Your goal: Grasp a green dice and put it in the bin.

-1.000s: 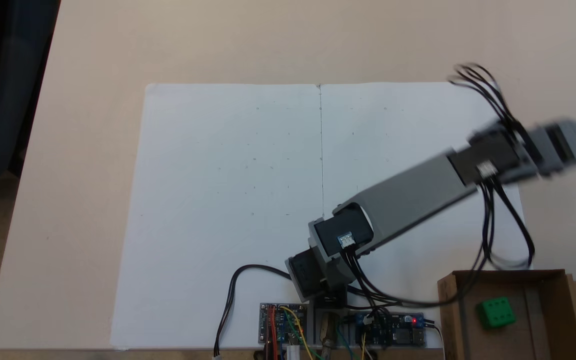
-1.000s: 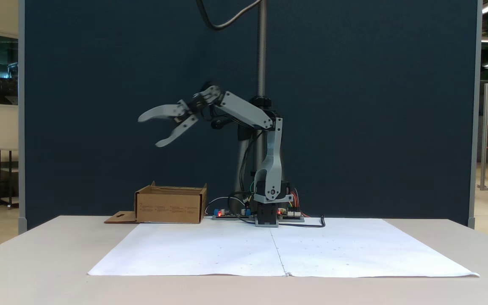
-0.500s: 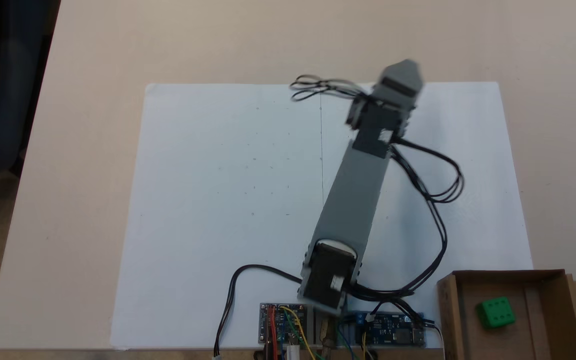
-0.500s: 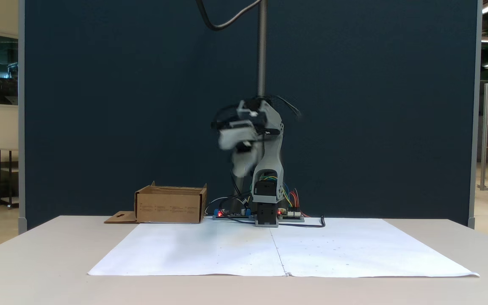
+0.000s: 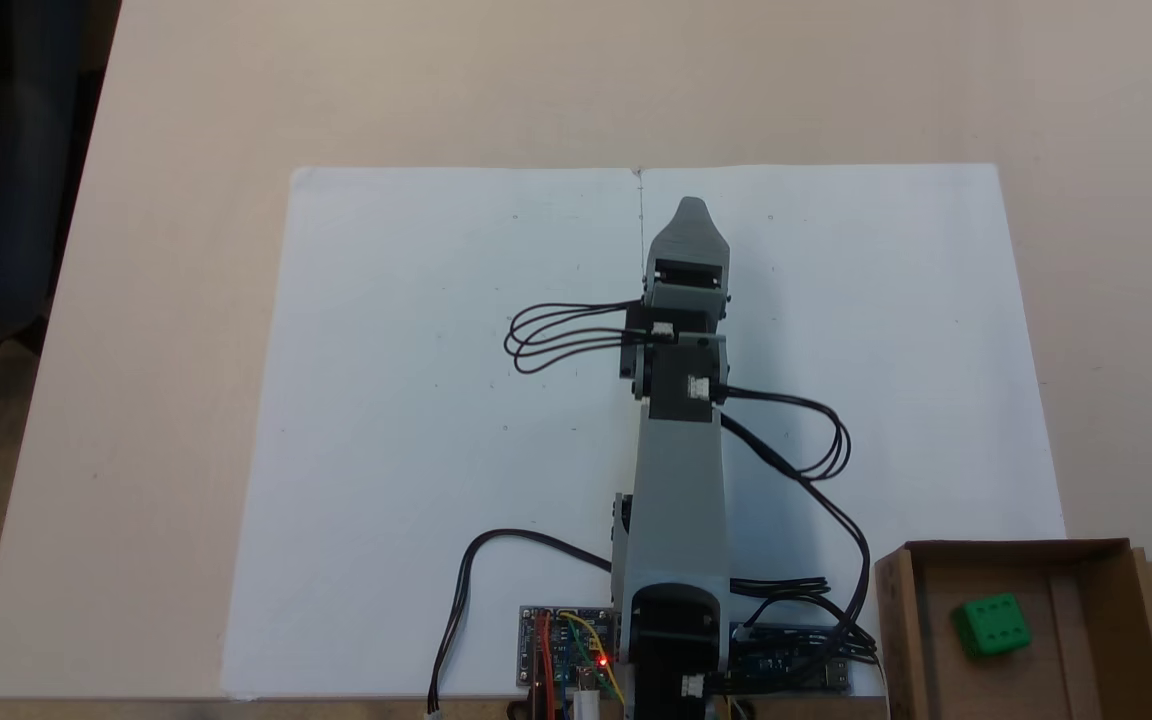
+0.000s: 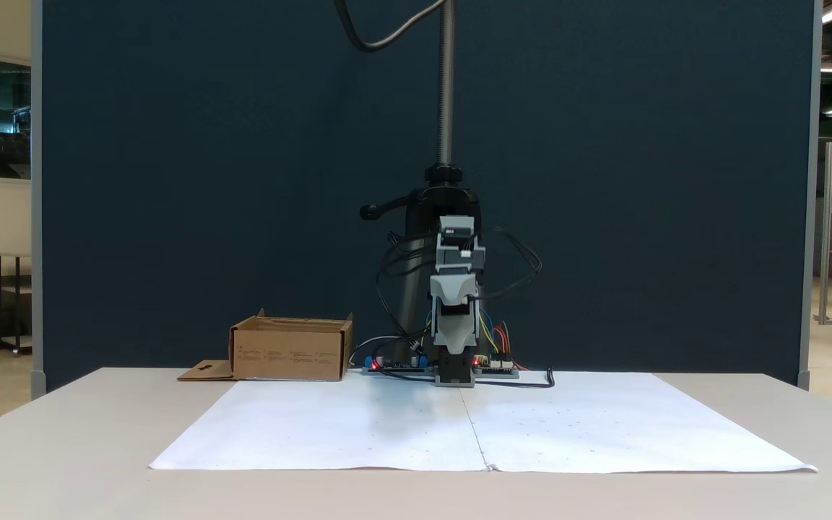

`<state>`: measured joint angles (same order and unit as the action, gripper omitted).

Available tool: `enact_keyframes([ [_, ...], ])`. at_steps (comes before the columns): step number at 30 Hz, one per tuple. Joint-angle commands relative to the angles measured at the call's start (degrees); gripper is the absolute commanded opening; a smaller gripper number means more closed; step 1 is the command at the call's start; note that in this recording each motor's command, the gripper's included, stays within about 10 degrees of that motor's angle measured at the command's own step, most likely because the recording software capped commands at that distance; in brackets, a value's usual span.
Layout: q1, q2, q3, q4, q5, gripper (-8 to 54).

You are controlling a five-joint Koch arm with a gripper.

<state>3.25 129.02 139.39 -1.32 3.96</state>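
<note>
The green dice [image 5: 991, 625] lies inside the brown cardboard bin [image 5: 1096, 640] at the lower right of a fixed view, with nothing touching it. In another fixed view the bin [image 6: 289, 350] stands left of the arm's base and its walls hide the dice. My gripper [image 5: 691, 208] hangs over the middle of the white paper, far from the bin, pointing away from the base. From the front the gripper [image 6: 454, 345] tilts down toward the table. Its jaws lie one behind the other, so I cannot tell whether it is open or shut. Nothing shows in it.
A large white paper sheet [image 5: 436, 400] covers the table's middle. Circuit boards [image 5: 566, 650] and loose black cables [image 5: 836, 450] sit around the arm's base. A camera pole [image 6: 447, 79] and a dark blue partition [image 6: 170, 180] stand behind the arm.
The arm has swung from above the bin's side back to the middle of the paper and lowered. A second ago the gripper was slightly open. The dice has stayed in the bin.
</note>
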Motion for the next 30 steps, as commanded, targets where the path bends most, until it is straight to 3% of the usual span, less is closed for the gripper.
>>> enact_keyframes([
  [1,0.53,6.77,1.14,-9.47,-3.08,44.7],
  [23,0.00,7.03,39.02,-49.29,-4.92,43.8],
  [30,0.09,7.03,39.99,-58.87,-7.12,44.2],
])
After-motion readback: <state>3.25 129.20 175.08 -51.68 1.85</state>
